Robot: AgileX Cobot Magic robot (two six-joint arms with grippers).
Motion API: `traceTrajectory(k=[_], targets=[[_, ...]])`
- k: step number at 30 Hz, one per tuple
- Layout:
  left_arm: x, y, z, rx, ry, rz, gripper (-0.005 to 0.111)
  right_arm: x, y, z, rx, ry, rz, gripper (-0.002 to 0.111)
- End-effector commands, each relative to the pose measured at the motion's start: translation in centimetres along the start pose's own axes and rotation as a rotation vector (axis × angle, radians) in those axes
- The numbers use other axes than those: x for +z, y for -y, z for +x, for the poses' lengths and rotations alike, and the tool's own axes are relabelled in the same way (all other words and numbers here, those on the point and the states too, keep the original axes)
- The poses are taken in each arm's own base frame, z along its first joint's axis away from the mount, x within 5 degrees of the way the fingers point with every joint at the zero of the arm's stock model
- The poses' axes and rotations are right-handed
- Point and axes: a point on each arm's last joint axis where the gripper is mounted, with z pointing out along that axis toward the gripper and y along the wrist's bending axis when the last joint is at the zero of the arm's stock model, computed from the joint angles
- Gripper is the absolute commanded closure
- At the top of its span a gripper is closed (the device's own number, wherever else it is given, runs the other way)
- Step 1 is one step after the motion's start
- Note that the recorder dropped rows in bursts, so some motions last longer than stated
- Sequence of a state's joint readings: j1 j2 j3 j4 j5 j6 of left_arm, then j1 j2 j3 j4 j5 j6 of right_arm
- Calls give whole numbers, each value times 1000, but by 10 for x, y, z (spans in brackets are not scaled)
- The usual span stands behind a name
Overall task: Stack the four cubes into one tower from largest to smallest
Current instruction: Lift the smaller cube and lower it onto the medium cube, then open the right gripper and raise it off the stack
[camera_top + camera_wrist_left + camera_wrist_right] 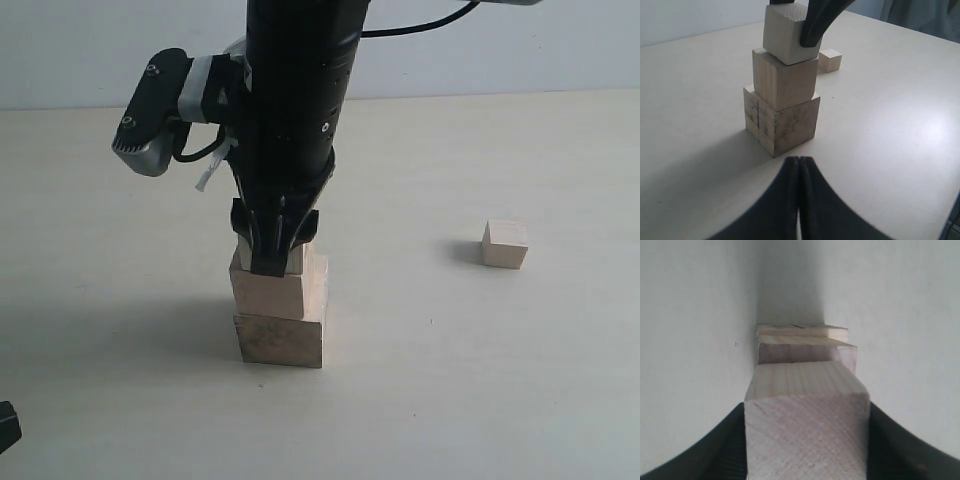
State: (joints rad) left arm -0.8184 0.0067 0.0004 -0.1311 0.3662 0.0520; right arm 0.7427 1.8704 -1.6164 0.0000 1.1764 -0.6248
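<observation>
Nearest, left gripper [799, 162], jaws pressed together on nothing, high over the table [450, 390]; beyond it largest cube [782, 125] carries second cube [785, 77], third cube [807, 430] on top, clamped in right gripper [272, 248]; smallest cube [504, 244] lies well apart, alone.
</observation>
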Motion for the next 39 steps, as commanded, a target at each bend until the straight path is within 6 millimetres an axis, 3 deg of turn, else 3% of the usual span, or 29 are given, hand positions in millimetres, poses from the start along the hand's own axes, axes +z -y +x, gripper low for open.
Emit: traceTrajectory(k=[1, 5, 11, 28, 31, 34, 39], targets=[[-1, 0, -1, -4, 16, 0, 107, -1, 1, -2, -10, 16, 11, 51], [-1, 0, -1, -4, 16, 0, 107, -1, 1, -2, -10, 16, 11, 36], [-1, 0, -1, -4, 16, 0, 107, -6, 1, -1, -12, 17, 19, 36], [-1, 0, -1, -4, 16, 0, 107, -111, -18, 29, 111, 185, 151, 36], [-1, 0, -1, -4, 16, 0, 107, -133, -19, 41, 217, 210, 228, 36], [-1, 0, -1, -4, 16, 0, 107, -147, -13, 65, 442, 221, 294, 38], [-1, 0, -1, -4, 16, 0, 107, -131, 2, 120, 866, 140, 336, 41]])
